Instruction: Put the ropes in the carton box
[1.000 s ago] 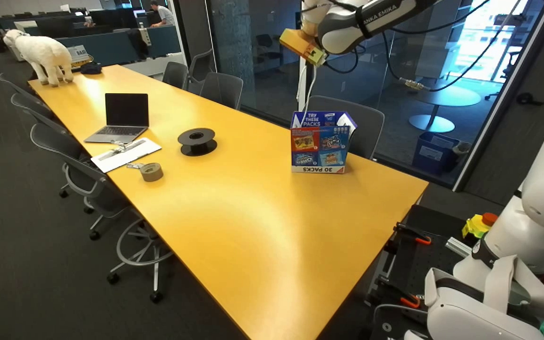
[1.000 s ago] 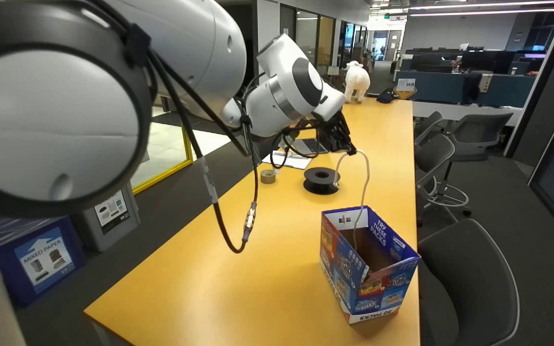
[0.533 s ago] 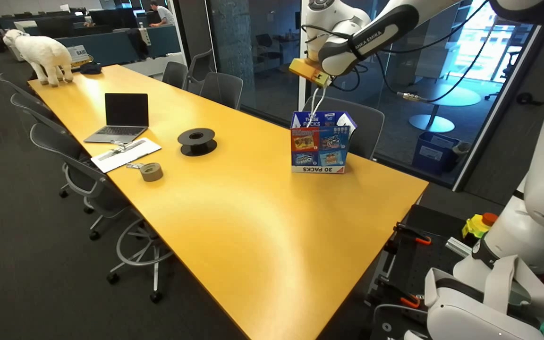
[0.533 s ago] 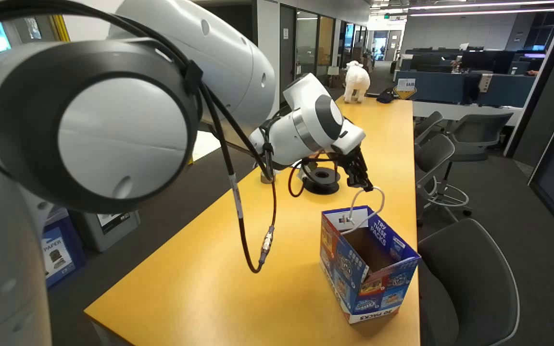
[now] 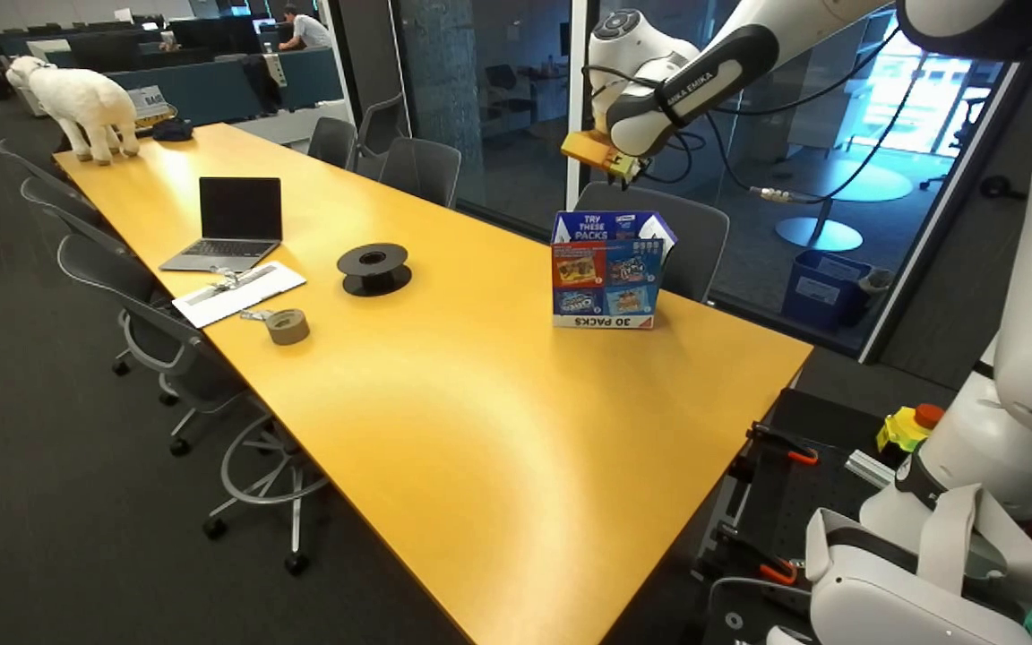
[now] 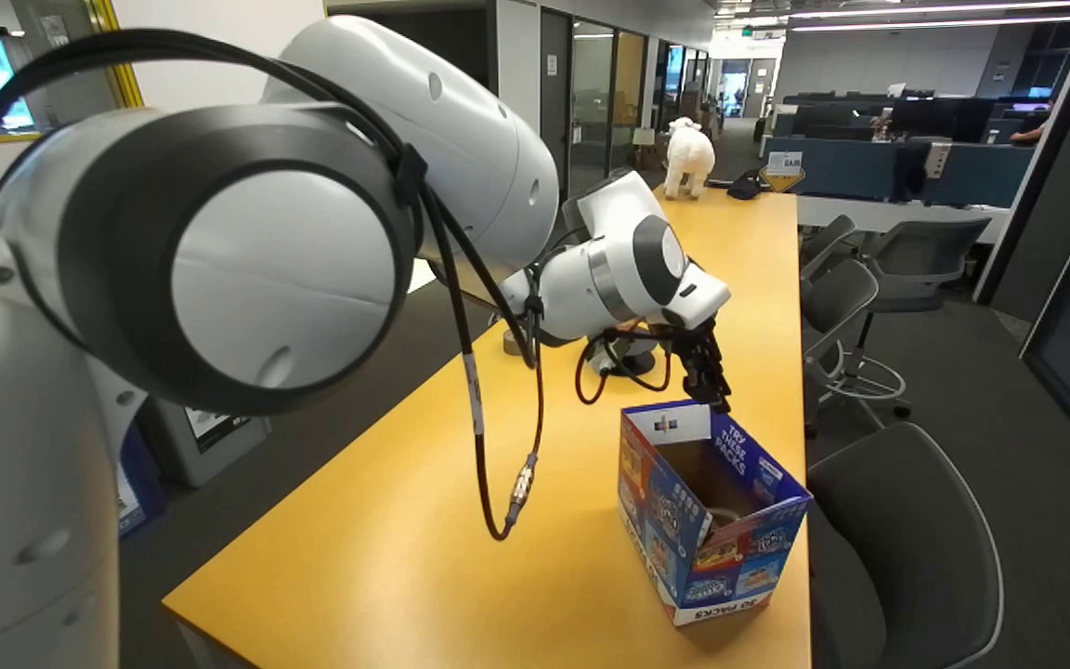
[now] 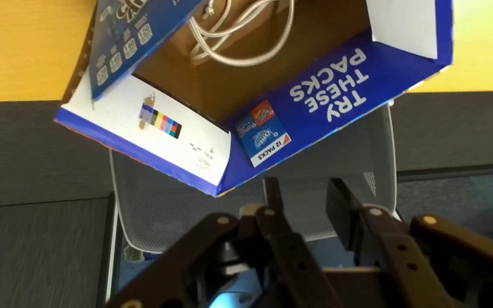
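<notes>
I have my hand near the carton box, fingers spread apart; the white rope lies looped inside. In an exterior view the yellow tabletop carries a spool left of the box, a laptop farther left, and a toy sheep at its far end; chairs line both sides, glass panels beyond.

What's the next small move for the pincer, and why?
Probably lift the pincer up and away from the carton box: it stands open, holding nothing, close to the rim, and the white rope lies looped inside, so that rope seems placed.
</notes>
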`<state>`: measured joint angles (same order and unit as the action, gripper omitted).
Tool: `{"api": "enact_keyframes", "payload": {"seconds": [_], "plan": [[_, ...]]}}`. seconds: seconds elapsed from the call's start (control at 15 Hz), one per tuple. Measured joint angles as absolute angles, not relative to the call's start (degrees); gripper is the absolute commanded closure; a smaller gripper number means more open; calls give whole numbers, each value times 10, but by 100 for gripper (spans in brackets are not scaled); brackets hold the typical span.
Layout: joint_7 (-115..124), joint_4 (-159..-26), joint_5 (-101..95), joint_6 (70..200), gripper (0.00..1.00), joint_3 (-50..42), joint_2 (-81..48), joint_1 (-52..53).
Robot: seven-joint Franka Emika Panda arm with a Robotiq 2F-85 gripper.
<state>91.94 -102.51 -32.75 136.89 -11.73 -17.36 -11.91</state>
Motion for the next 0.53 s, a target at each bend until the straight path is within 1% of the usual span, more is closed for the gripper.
{"api": "enact_keyframes", "payload": {"seconds": [0.07,0.27,0.33,0.53], "plan": [[889,-1026,-311,1363,25,-117,-175,-119],[776,-1030,-254,1334,4,-99,-175,-130],[738,-1031,-234,1322,1,-93,-174,-134],[613,-1035,-157,1294,0,-91,-166,-135]]}}
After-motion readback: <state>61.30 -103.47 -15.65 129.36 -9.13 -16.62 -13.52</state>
